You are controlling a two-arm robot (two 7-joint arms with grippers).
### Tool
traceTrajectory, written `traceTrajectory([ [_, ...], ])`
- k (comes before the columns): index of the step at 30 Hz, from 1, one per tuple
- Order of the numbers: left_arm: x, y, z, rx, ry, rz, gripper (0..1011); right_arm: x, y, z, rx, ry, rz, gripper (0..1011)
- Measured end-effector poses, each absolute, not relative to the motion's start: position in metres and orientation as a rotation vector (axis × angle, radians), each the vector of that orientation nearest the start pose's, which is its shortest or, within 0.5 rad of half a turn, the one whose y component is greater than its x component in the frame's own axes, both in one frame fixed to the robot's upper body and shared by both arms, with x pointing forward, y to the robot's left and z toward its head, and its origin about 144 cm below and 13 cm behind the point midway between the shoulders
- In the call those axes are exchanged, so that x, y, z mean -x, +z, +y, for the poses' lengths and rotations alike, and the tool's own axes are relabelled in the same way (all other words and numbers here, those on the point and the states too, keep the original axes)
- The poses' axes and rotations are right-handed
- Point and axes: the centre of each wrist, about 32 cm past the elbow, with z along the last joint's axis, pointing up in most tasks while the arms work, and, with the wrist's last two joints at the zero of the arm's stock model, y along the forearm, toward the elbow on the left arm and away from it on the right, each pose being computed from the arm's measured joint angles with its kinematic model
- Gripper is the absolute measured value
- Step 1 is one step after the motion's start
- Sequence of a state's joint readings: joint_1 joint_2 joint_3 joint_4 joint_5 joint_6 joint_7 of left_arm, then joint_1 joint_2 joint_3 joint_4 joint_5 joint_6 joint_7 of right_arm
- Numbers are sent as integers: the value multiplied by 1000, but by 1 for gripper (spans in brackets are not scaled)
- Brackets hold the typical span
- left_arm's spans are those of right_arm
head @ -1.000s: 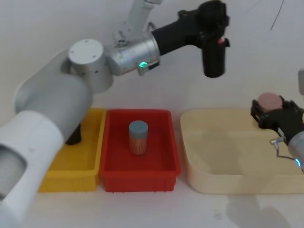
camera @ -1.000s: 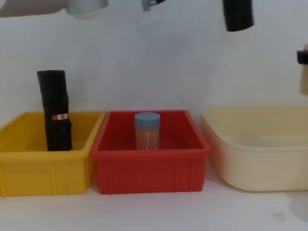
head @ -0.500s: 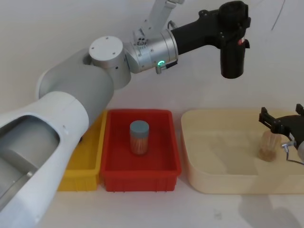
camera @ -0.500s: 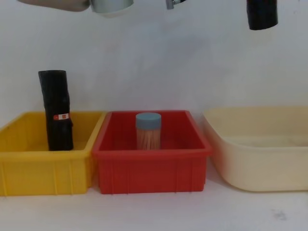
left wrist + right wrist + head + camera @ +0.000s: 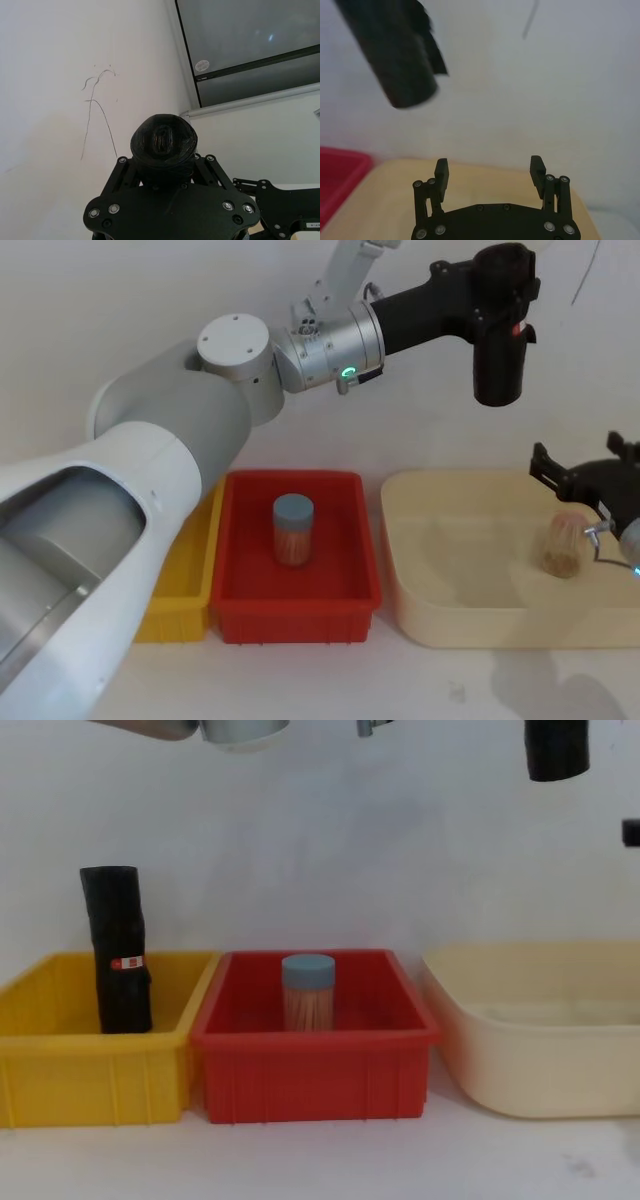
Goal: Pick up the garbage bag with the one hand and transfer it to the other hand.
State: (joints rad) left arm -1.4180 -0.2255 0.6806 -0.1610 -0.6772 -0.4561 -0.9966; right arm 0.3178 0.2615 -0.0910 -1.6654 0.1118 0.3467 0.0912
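Yellow bin holds a second black roll upright; the red bin holds a blue-lidded jar; the cream tub another jar. The left tool clamps the garbage bag aloft over the desk's far right, its long axis vertical. The right tool gapes wide, empty, lower down over the tub.

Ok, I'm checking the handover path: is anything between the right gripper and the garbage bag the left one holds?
Nothing visible does. The left gripper holds the garbage bag high; the open right gripper sits lower over the cream tub, only open space between them.
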Motion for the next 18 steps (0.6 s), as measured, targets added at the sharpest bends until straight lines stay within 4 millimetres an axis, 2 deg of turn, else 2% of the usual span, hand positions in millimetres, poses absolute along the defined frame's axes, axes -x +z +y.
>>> traceTrajectory([
  [8,-713,1397,59,223,253,-379,355,-527,1297,-257,68,-1345,-241,999],
  [18,-713,1397,59,222,251,-380,355,-539,1307,-243,51,-1290,-299,999],
])
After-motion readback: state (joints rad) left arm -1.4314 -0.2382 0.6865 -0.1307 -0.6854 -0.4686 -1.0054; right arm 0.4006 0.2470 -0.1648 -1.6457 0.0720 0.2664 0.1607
